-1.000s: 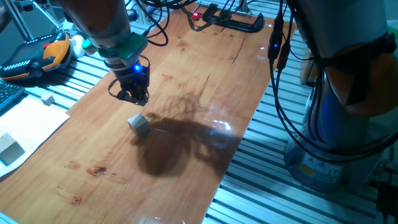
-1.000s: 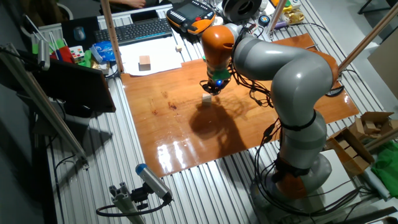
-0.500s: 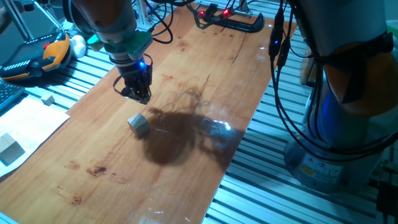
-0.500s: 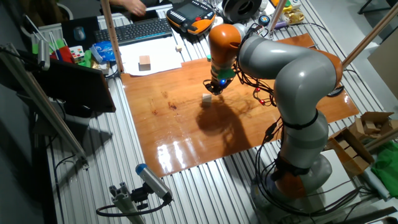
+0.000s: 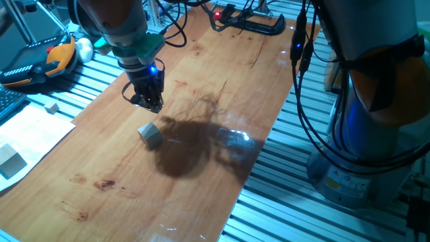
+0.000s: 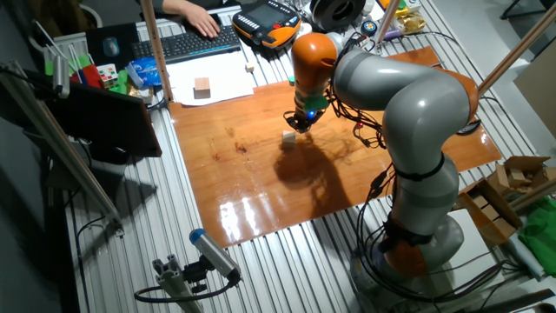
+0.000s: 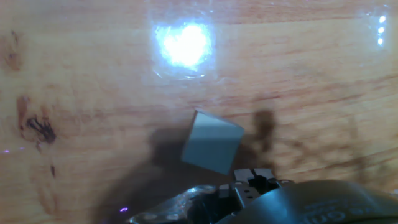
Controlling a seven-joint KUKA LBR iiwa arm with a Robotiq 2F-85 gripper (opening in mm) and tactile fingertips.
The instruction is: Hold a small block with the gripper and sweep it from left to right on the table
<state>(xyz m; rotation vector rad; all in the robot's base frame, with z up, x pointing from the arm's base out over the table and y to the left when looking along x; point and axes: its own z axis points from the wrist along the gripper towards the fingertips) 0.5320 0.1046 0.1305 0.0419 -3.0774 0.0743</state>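
Gripper point(image 5: 148, 103) hovers empty above the small block point(image 5: 150, 134), its jaw opening hard to judge, seemingly poised to descend and grasp

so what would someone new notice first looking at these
Probably the big grey and orange arm bent over the glossy reddish table, its black gripper glowing blue just above the board. Next, the small block lying alone on the wood near the gripper, not held, beside the arm's dark shadow.
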